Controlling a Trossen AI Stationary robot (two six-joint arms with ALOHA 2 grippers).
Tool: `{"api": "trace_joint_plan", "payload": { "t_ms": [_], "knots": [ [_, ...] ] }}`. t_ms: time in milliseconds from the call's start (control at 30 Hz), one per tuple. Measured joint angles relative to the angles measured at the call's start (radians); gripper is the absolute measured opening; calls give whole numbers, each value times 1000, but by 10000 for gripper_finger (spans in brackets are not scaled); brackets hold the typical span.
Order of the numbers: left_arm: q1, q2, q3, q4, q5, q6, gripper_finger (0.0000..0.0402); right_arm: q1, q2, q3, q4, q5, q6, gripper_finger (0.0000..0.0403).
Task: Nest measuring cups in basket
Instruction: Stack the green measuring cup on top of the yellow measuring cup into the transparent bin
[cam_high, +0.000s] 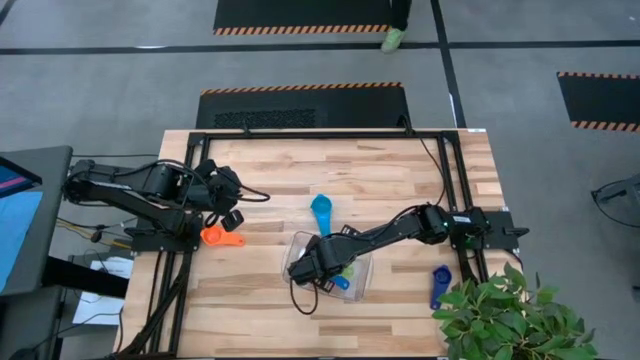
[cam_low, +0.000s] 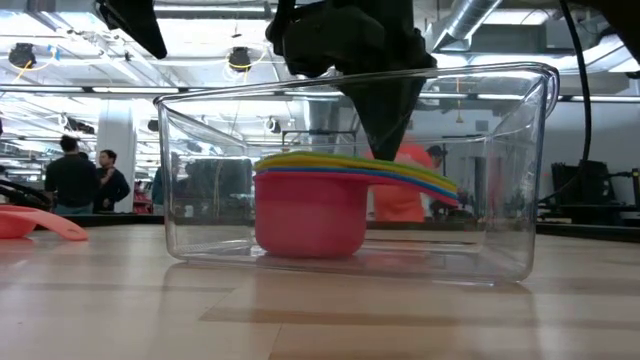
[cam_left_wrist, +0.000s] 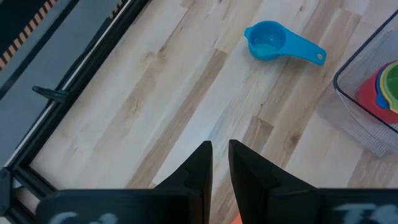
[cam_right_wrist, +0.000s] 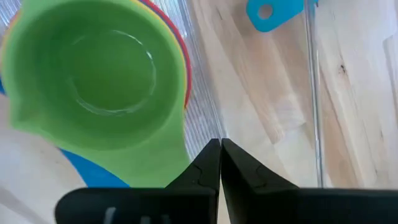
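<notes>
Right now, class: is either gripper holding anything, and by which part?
Nothing is held. The right gripper is shut, empty, over the cups in the basket; the left gripper holds nothing.

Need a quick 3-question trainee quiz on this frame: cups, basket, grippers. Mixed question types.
1. True or false: the orange cup lies inside the basket.
2. Which cup tops the nested stack? A red, B green, C dark blue.
3. Fill in: the right gripper sits above the ____.

Key
1. False: it lies on the table by the left gripper.
2. B: the green cup tops the stack.
3. Basket.
</notes>
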Motion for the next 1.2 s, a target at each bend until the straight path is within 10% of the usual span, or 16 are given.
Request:
{"api": "trace_joint_plan", "payload": {
  "t_ms": [1200],
  "knots": [
    [0,0,0,0,0,7,42,39,5,-73,127,-167,-9,10]
  ]
}}
